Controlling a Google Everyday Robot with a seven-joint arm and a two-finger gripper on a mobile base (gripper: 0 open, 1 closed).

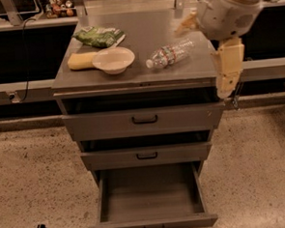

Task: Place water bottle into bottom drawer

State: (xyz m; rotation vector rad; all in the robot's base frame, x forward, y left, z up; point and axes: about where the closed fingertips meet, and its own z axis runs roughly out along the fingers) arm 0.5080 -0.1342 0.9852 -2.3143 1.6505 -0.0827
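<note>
1. Three grey drawers sit in the cabinet (142,24) in front of you. The bottom drawer (152,226) is pulled far out, so you look down into it.
2. The top drawer (144,120) and the middle drawer (146,156) each stand out only a little, with a dark gap above each front.
3. The bottle (170,54) lies on its side on the cabinet top, right of the centre, and its white cap points to the front left.
4. Left of the bottle and apart from it you see a white bowl (113,59). A yellow sponge (80,60) touches the bowl on its left side, and a green bag (99,36) lies behind both.
5. Your gripper (185,24) is at the right edge of the cabinet top, near the base end of the bottle and to the right of it.
6. The gripper is open; the bottle is not in it.
7. The white arm (230,6) fills the upper right corner, and a beige part of it hangs beside the right edge of the cabinet.
</note>
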